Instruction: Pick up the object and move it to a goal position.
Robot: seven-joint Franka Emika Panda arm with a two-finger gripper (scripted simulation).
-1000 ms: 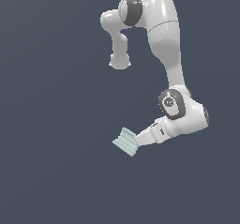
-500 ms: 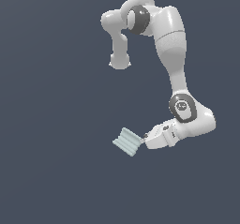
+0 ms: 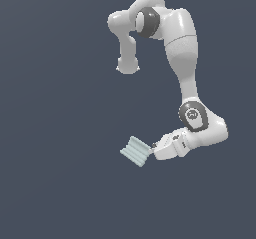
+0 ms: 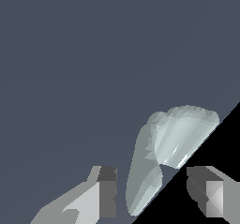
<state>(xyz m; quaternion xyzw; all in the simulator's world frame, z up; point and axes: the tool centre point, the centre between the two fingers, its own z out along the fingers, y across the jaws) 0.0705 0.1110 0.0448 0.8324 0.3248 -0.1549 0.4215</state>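
The object, a pale mint-blue ridged block (image 3: 134, 151), sits low in the exterior view, just to the exterior view's left of my hand. My gripper (image 3: 149, 151) reaches it from the exterior view's right, with the tips at the block's near edge. In the wrist view the block (image 4: 173, 136) lies between and beyond my two fingers (image 4: 108, 192). Gaps show on both sides, so the gripper (image 4: 152, 197) is open and not touching it. A black area hides part of the block in the wrist view.
A uniform dark grey-blue background fills both views. The white arm (image 3: 182, 58) rises above and to the exterior view's right of the block. No other objects show.
The arm's lower joints have swung toward the exterior view's right and sunk a little. The hand has tilted flatter toward the block. The block has stayed where it was.
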